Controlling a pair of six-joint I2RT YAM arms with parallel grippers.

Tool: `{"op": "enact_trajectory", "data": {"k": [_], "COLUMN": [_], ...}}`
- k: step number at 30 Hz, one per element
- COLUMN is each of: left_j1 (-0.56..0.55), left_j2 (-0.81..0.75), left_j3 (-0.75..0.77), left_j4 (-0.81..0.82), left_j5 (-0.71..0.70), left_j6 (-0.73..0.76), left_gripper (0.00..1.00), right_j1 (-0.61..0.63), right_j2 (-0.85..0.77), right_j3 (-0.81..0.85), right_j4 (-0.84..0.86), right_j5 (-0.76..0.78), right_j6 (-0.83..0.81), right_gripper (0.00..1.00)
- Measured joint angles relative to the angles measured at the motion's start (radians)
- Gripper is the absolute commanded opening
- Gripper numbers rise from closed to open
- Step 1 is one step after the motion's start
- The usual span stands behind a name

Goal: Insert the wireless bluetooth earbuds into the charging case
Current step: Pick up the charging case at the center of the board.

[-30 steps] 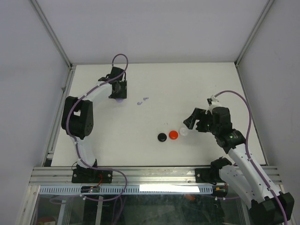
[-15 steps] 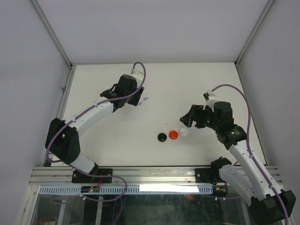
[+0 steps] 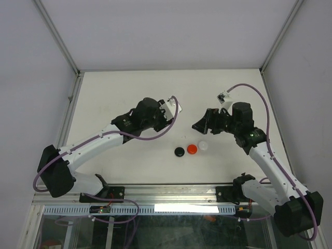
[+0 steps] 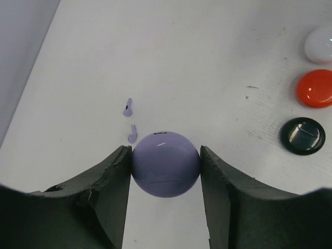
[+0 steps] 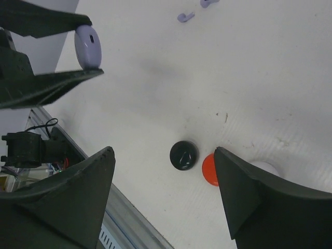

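Left gripper [image 4: 166,153] carried lavender case [image 4: 165,168] toward centre

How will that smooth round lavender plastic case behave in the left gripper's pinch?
Probably slippery: the smooth round lavender plastic case has a faint sheen. Pinched only at its curved sides by the pads, it might twist.

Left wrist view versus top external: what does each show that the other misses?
Only left wrist: the lavender case clamped in the left gripper, two lavender earbuds on the table beyond it. Only top external: the whole left arm and right arm, and the open, empty right gripper. Both: the black case, red case and white case in a row.
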Motion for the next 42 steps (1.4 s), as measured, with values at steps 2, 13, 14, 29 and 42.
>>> {"op": "enact_trajectory", "data": {"k": [2,13,14,29,42], "left_j1": [-0.029,-0.14,-0.148,-0.203,-0.211], "left_j2": [-0.015,-0.037,-0.037,-0.037,-0.031], "left_j3": [-0.014,-0.046,-0.046,-0.046,-0.046], "left_j4": [0.011,0.025,0.025,0.032,0.034], "left_j5": [0.024,0.131,0.137,0.147,0.146], "left_j6": [0.054,0.302,0.315,0.369,0.371], "left_gripper": [0.51,0.48,0.48,0.48,0.52], "right_j1": [0.0,0.051,0.066,0.18,0.207], "right_j2": [0.023,0.126,0.136,0.218,0.251], "right_j3": [0.015,0.043,0.043,0.044,0.044], "right_j4": [0.022,0.166,0.172,0.306,0.314], "right_j5": [-0.025,-0.146,-0.15,-0.164,-0.17], "right_j6": [0.012,0.106,0.11,0.165,0.161], "right_gripper": [0.77,0.68,0.67,0.51,0.25]}}
